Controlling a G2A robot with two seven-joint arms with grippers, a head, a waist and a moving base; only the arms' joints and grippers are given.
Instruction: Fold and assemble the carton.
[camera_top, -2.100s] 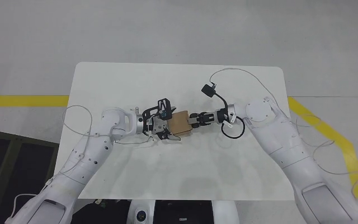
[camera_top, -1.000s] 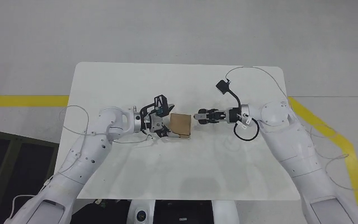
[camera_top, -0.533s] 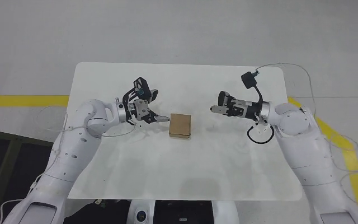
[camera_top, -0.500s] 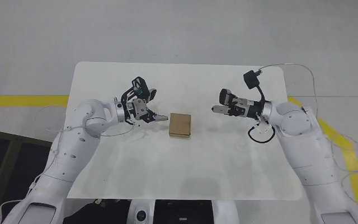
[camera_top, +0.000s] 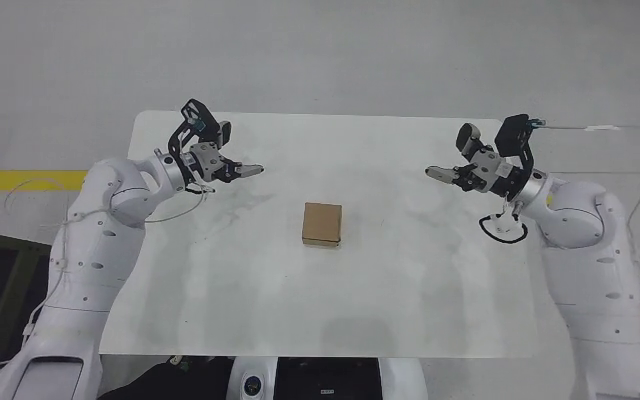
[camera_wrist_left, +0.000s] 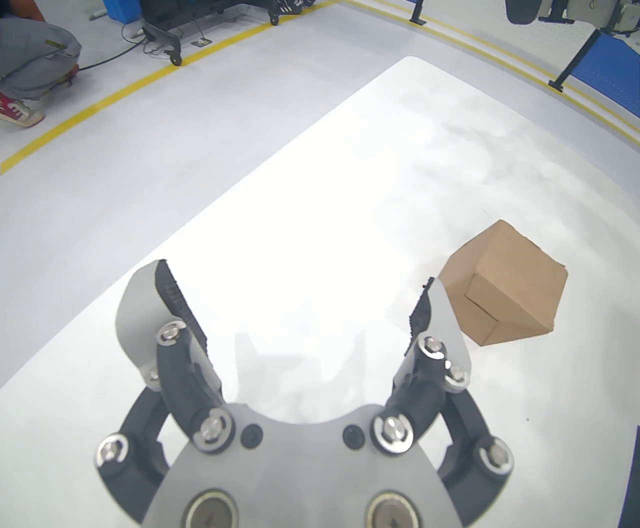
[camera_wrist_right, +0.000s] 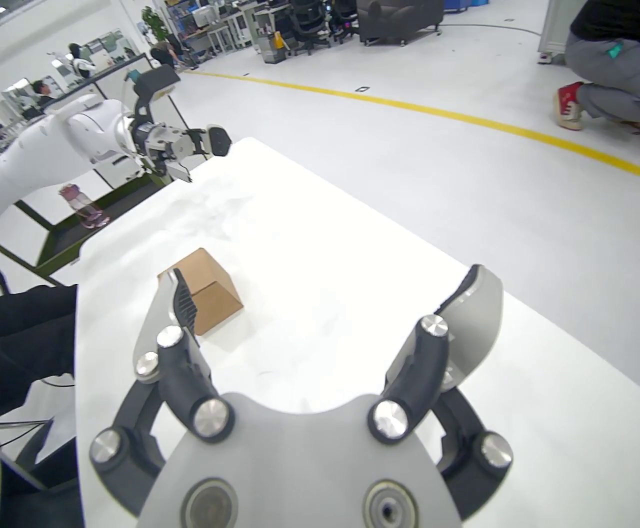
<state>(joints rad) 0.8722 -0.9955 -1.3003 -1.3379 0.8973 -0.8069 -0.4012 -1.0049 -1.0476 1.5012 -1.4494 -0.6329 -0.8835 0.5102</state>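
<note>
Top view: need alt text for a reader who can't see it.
A closed brown carton sits near the middle of a white table, with neither arm touching it. The left tool and the right tool hang over opposite sides of the table, each well apart from the carton and pointing inward toward it.

White table (camera_top: 400, 300), rect. w/ rounded corners, matt top, faint grey smudges esp. on the far half. On it: brown cardboard carton (camera_top: 322, 223), small cube shape, approx. mid-table, well apart from every edge. Sits flat on its base, sides roughly square w/ the table edges. Top face closed & plain, flaps flush. In left wrist view one side face shows a tucked-flap seam, a stepped line across it; corners look crisp. In top view a thin shadow along the carton's near side.
</note>
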